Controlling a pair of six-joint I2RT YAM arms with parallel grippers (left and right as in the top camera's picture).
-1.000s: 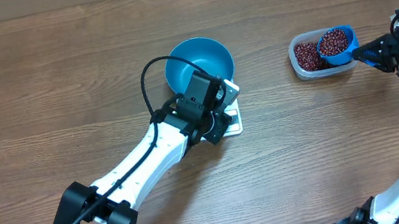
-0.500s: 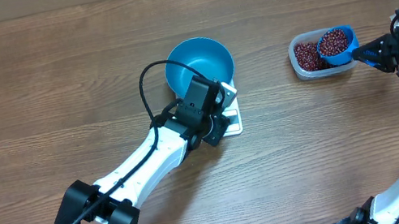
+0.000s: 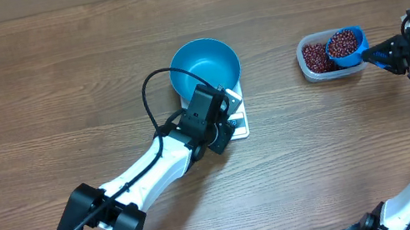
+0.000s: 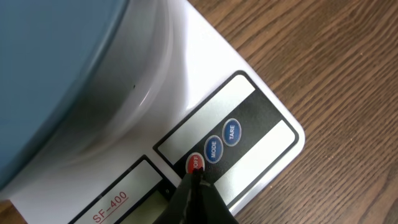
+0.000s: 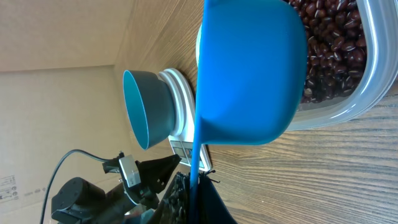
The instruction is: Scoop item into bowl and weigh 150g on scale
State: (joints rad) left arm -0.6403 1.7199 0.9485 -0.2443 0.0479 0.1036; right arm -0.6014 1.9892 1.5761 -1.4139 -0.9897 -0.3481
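Observation:
The blue bowl (image 3: pixel 204 64) stands on the white scale (image 3: pixel 241 128), and I see no beans in it. My left gripper (image 3: pixel 225 120) is shut, its tips (image 4: pixel 196 179) resting on the scale's red on/off button (image 4: pixel 195 162) beside the bowl's wall (image 4: pixel 56 68). At the right, my right gripper (image 3: pixel 387 56) is shut on the handle (image 5: pixel 196 162) of a blue scoop (image 3: pixel 345 45). The scoop is heaped with red-brown beans (image 3: pixel 344 42) and hangs over the clear tub (image 3: pixel 309 69), which holds more beans (image 5: pixel 333 46).
Blue MODE (image 4: pixel 213 149) and TARE (image 4: pixel 231 132) buttons sit next to the red one. The left arm (image 3: pixel 139 173) stretches from the near left to the scale, with a cable looping above it. Bare wooden tabletop (image 3: pixel 55 82) lies between scale and tub.
My left gripper has moved a little down, onto the red on/off button of the scale. The right gripper and scoop have stayed still.

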